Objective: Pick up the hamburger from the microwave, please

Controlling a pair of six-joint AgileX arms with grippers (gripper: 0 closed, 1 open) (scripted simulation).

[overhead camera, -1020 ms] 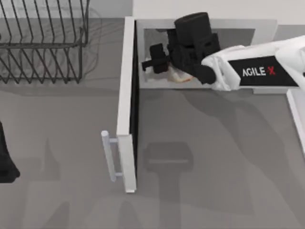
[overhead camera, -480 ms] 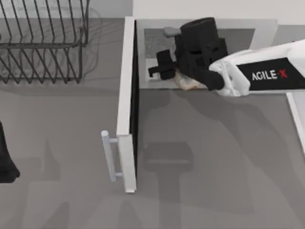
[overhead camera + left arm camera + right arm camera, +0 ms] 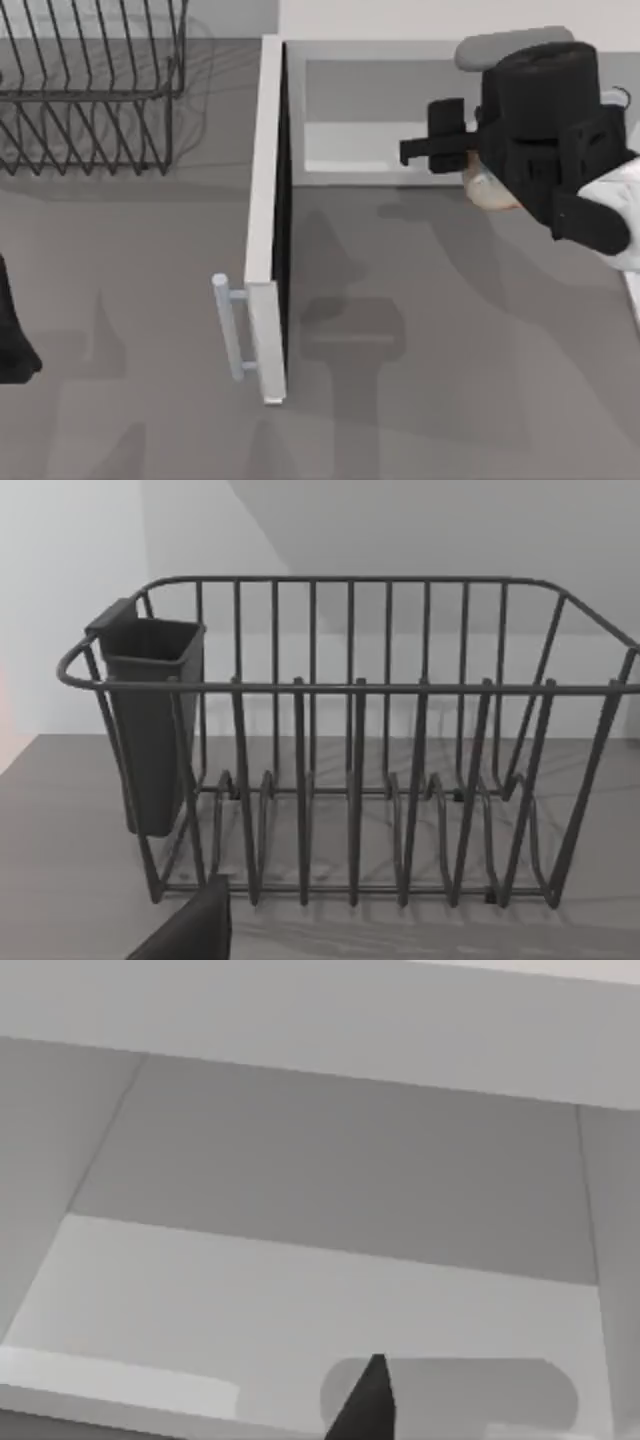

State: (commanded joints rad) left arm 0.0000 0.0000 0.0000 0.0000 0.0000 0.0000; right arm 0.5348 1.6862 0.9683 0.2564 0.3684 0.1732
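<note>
My right gripper [image 3: 480,175] is hanging just outside the microwave [image 3: 420,110], at the right end of its open front, with the hamburger [image 3: 490,190] tucked beneath it; I cannot tell how my fingers stand. The open door [image 3: 268,220] is well off to its left. My left arm [image 3: 12,335] is sitting parked at the table's left edge, near the dish rack [image 3: 350,740].

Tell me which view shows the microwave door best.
The top view: the microwave door stands swung wide open, seen edge-on with its bar handle facing the table's left. The right wrist view looks into the microwave cavity instead, and the left wrist view faces the dish rack.
</note>
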